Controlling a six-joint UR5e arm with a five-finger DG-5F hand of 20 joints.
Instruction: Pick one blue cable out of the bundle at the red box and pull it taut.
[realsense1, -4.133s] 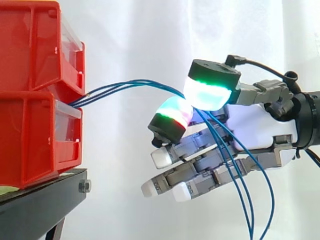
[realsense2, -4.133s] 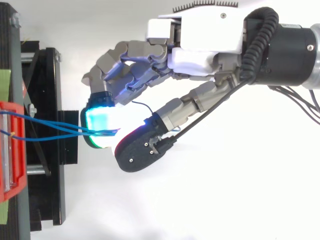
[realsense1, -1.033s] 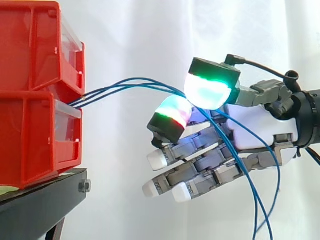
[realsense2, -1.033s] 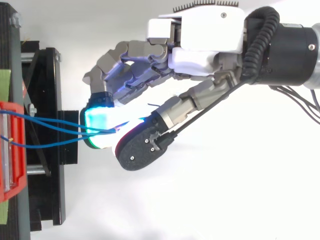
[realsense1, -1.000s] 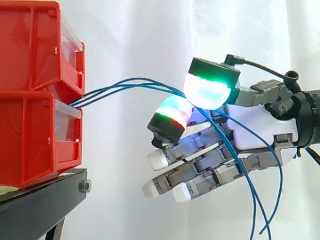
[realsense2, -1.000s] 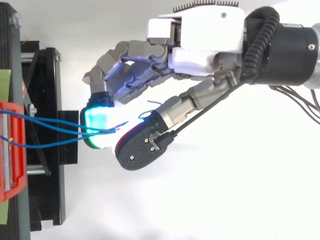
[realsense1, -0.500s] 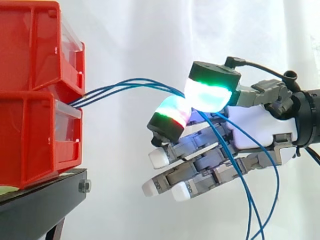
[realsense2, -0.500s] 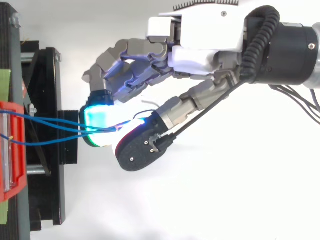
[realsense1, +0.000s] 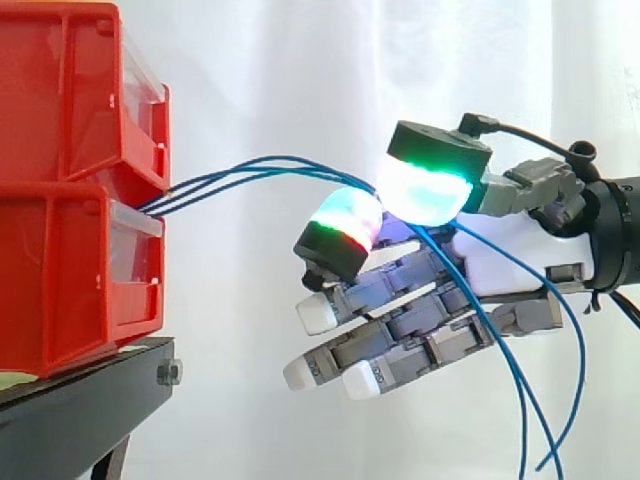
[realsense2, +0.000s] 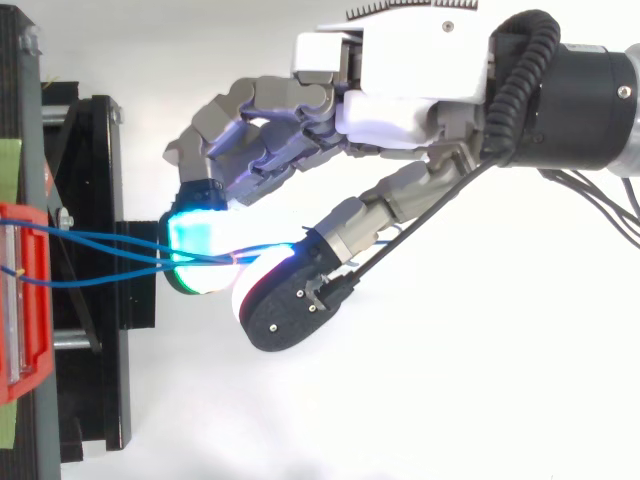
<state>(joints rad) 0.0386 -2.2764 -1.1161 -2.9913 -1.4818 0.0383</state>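
Several thin blue cables (realsense1: 250, 170) come out between the two stacked red boxes (realsense1: 70, 270) and arc to the right. They run in between two glowing fingertips (realsense1: 425, 190) of my hand (realsense1: 510, 250), which pinch them; how many are held I cannot tell. Past the pinch the cables hang slack in front of the palm, and one loops out to the right. In the top view the cables (realsense2: 100, 250) fan out of the red box (realsense2: 20, 300) and meet over the cyan pad (realsense2: 200, 245). The other fingers of the hand (realsense2: 420, 90) stay stretched toward the box.
The red boxes rest on a black stand (realsense1: 80, 400) at the left, with its frame (realsense2: 100, 200) reaching toward my hand. A white curtain is behind. There is open space between the boxes and the fingertips.
The thumb pad has shifted a little right and away from the box. The hanging cable loops have swung out to the right. The cables at the box have hardly moved.
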